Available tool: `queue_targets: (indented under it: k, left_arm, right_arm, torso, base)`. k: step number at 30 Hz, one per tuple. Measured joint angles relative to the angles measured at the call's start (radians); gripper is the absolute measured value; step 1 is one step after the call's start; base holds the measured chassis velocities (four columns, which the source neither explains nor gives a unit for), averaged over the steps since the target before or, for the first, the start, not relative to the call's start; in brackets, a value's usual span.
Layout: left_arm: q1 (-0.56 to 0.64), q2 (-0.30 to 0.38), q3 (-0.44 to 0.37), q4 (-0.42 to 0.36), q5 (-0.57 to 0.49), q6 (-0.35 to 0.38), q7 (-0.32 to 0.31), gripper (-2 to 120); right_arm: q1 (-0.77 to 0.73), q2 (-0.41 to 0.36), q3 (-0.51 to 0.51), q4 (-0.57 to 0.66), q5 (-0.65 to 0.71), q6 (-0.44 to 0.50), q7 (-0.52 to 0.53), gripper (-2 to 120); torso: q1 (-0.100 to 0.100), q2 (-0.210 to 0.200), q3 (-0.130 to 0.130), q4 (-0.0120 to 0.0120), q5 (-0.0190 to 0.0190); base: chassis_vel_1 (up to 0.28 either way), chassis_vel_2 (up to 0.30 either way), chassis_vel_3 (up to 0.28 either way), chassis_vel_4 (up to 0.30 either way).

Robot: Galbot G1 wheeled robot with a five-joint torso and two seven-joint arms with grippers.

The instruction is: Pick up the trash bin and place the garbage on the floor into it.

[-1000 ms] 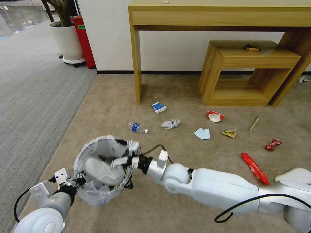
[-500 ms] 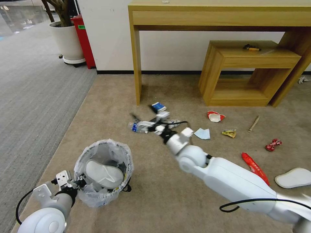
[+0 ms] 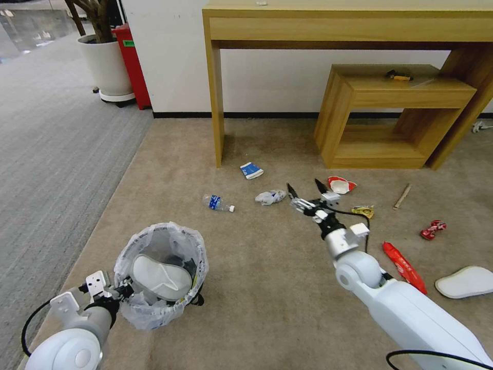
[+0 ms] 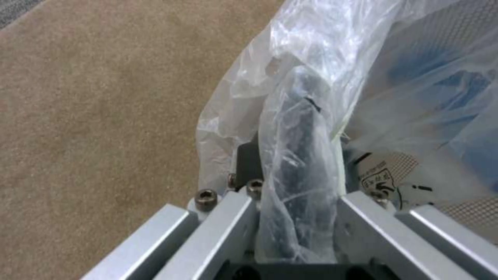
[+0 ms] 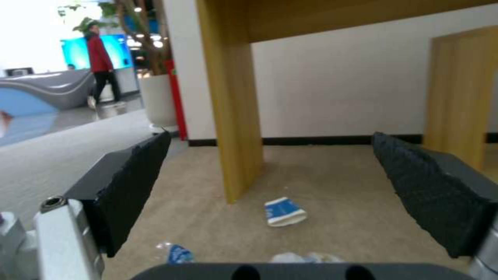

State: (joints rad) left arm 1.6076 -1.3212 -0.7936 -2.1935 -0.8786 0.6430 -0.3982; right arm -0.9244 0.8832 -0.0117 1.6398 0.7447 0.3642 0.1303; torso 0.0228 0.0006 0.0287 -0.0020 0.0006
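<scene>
Floor: beige carpet, where I see litter scattered by the desk.
Bin: near left, a white slipper lying inside.
Left gripper: I have it pinching the bin's bagged rim.
Right gripper: I see it spread wide, empty, above the carpet between crumpled wrapper and red-white cup.
Bottle: left of that wrapper.

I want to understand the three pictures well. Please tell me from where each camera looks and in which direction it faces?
Head view: on the head, facing down at the floor; both arms show.
Left wrist view: on the left arm, along the left claw, shut on the trash bin rim.
Right wrist view: on the right arm, between the open right claw fingers toward the desk leg.
Shared: the blue-white carton.
</scene>
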Motion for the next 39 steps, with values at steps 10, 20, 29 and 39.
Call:
queue_targets:
  k: [10, 20, 29, 39]
  left_arm:
    - [-0.002, 0.007, -0.011, -0.001, -0.008, -0.002, 0.003, 0]
    - [0.006, 0.014, -0.017, -0.007, -0.014, -0.003, 0.003, 0]
    - [0.008, 0.019, -0.017, -0.01, -0.014, -0.003, 0.003, 0]
    - [0.01, 0.021, -0.016, -0.015, -0.016, -0.004, 0.003, 0]
  right_arm:
    - [-0.127, 0.019, 0.117, -0.004, -0.034, 0.034, -0.036, 83]
    - [-0.168, 0.026, 0.15, -0.005, -0.048, 0.053, -0.053, 87]
    - [-0.18, 0.027, 0.152, -0.001, -0.054, 0.06, -0.059, 88]
    - [-0.182, 0.029, 0.147, 0.001, -0.063, 0.067, -0.065, 88]
  torso:
    - [0.0, 0.0, 0.0, -0.0001, -0.0003]
    - [0.0, 0.0, 0.0, 0.0002, -0.0004]
    - [0.0, 0.0, 0.0, 0.0, -0.0004]
    - [0.0, 0.0, 0.0, 0.0001, -0.0007]
  base:
    - [0.0, 0.0, 0.0, 0.0]
    - [-0.014, -0.018, 0.022, 0.017]
    - [-0.167, -0.163, 0.167, 0.157]
    - [-0.19, -0.18, 0.186, 0.178]
